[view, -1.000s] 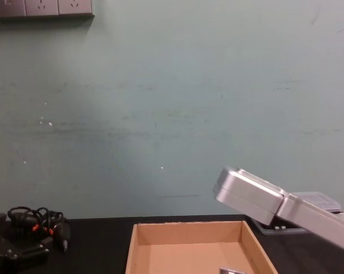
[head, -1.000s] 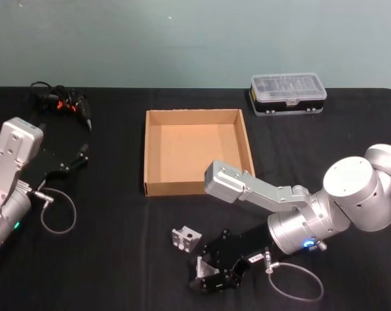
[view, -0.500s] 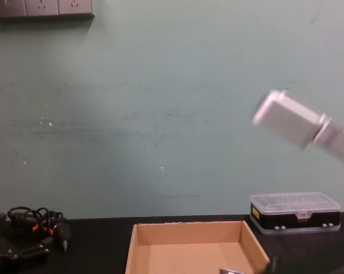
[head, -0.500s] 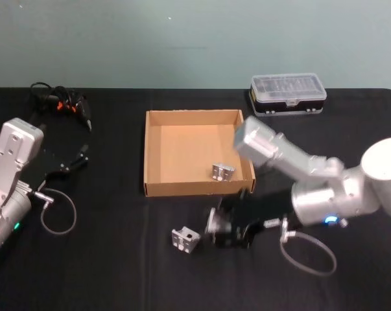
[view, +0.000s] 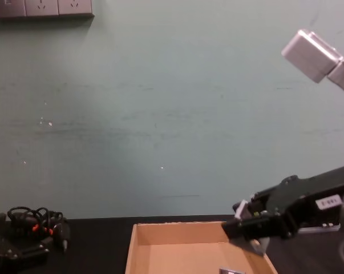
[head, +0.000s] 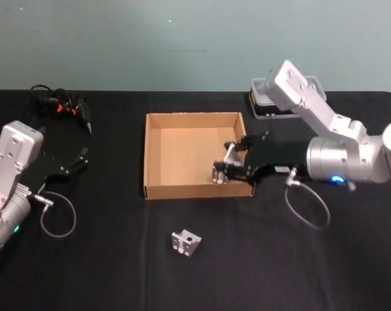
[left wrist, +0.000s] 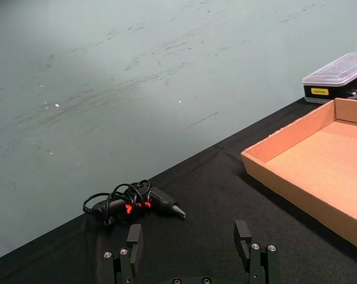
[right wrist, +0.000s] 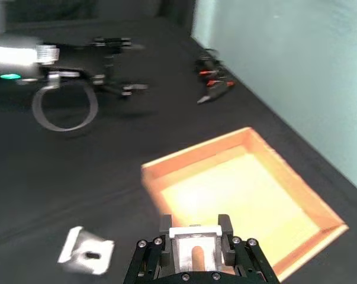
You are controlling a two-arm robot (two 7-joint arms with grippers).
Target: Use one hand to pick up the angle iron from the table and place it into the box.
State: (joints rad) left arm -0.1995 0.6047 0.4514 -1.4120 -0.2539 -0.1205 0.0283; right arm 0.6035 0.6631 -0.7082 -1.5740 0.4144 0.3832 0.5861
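My right gripper (head: 234, 162) hangs over the right side of the box (head: 157, 150), shut on a silver angle iron (head: 228, 153). The right wrist view shows that angle iron (right wrist: 193, 249) clamped between the fingers above the tan box (right wrist: 267, 201). In the chest view the right gripper (view: 244, 221) is just above the box's rim (view: 186, 227). A second angle iron (head: 219, 174) lies on the box floor near the right wall. A third angle iron (head: 186, 241) lies on the black table (head: 117, 259) in front of the box. My left gripper (head: 80, 160) is parked at the far left, open (left wrist: 188, 242).
A clear-lidded plastic case (head: 266, 103) stands behind the box at the right, partly hidden by my right arm. A black tool with coiled cable (head: 62, 103) lies at the back left. Cable loops hang beside both arms.
My right gripper has risen from the table's front with an angle iron and swung back to above the box's right side. The left arm has stayed still.
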